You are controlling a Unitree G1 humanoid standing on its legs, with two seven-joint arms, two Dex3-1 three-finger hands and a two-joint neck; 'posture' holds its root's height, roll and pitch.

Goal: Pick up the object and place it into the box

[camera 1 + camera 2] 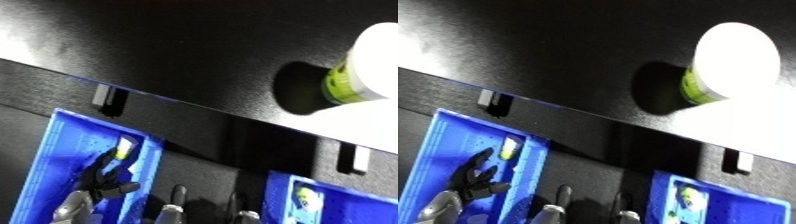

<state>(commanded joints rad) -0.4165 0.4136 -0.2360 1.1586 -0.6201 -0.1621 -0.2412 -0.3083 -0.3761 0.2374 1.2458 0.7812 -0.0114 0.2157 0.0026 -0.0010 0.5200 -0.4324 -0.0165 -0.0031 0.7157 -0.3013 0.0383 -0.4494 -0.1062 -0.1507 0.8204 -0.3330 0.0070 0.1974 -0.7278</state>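
Observation:
A small white and yellow object [508, 148] lies inside the left blue bin [53, 150], near its far wall. My left hand [473, 180] is down in that bin with its fingers spread. One fingertip reaches up to just below the object, and I cannot tell whether it touches. Of my right hand [178, 197] only straight fingers show, rising from the lower edge between the two bins and holding nothing. A large white bottle with a green label [731, 55] stands on the black table [178, 50] at the upper right.
A second blue bin [753, 205] at the lower right holds a similar white and yellow item [687, 197]. The table's dark front edge runs diagonally above both bins, with small white clips [102, 95] on it.

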